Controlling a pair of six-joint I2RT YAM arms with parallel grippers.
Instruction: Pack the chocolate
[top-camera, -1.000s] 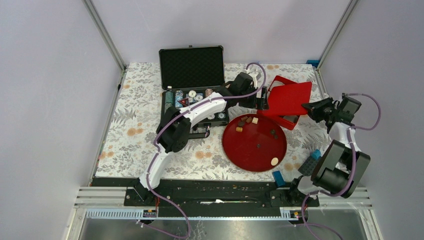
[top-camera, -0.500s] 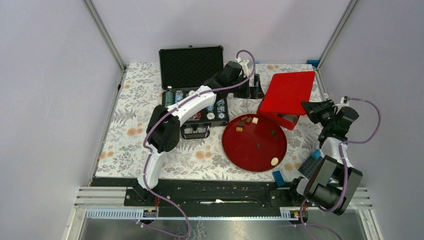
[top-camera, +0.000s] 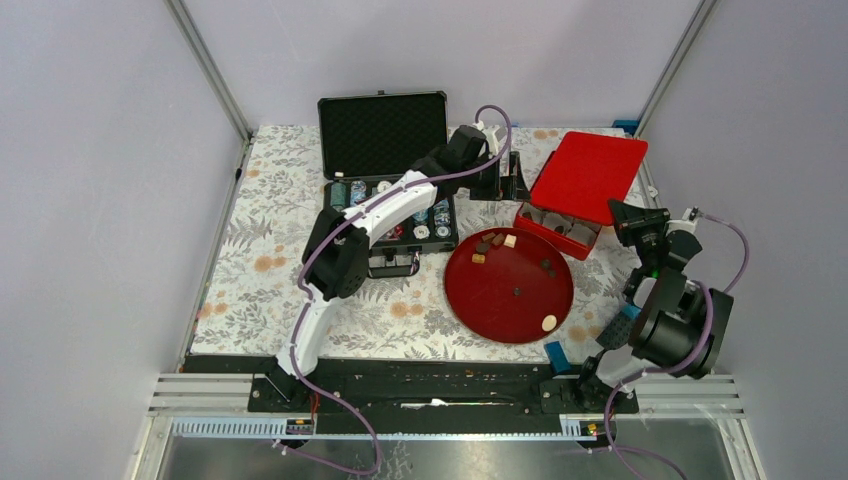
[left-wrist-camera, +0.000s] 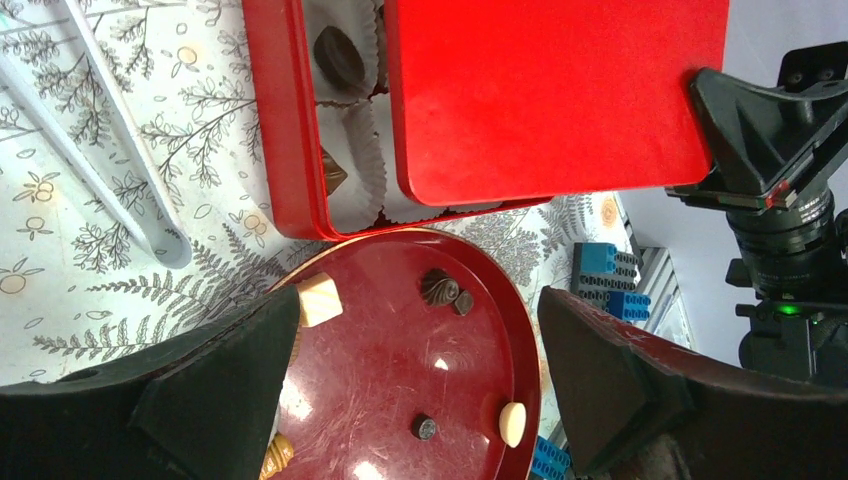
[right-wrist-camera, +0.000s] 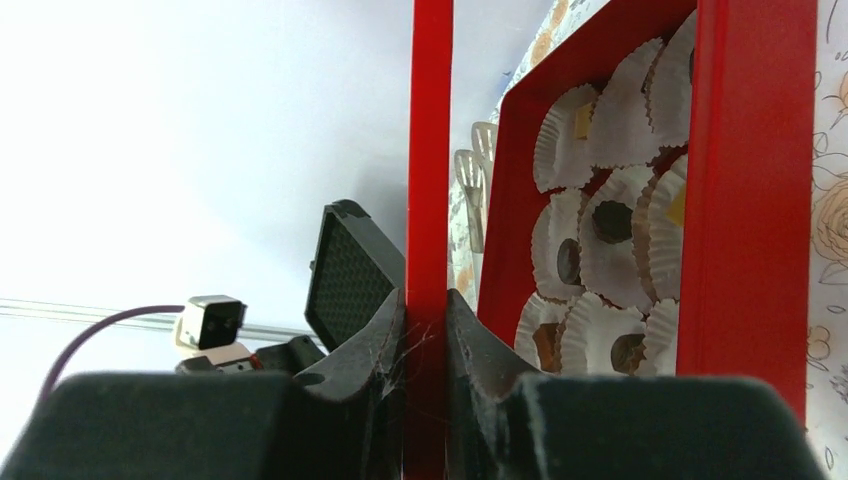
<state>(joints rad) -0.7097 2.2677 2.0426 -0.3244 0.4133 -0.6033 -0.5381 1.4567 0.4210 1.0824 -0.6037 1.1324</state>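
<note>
- My right hand clamps the lid edge, lid over the box.
- Left hand apart, empty.
- Chocolate lies on the plate, just nearward of my left hand; left arm closer.

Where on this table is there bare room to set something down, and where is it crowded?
Bare floral cloth lies between the black case and the table's left edge, and along the near edge left of the red plate. The plate's middle is mostly bare. Crowded: the right side, with plate, red box, the lid in the right pincer, and blue bricks.
</note>
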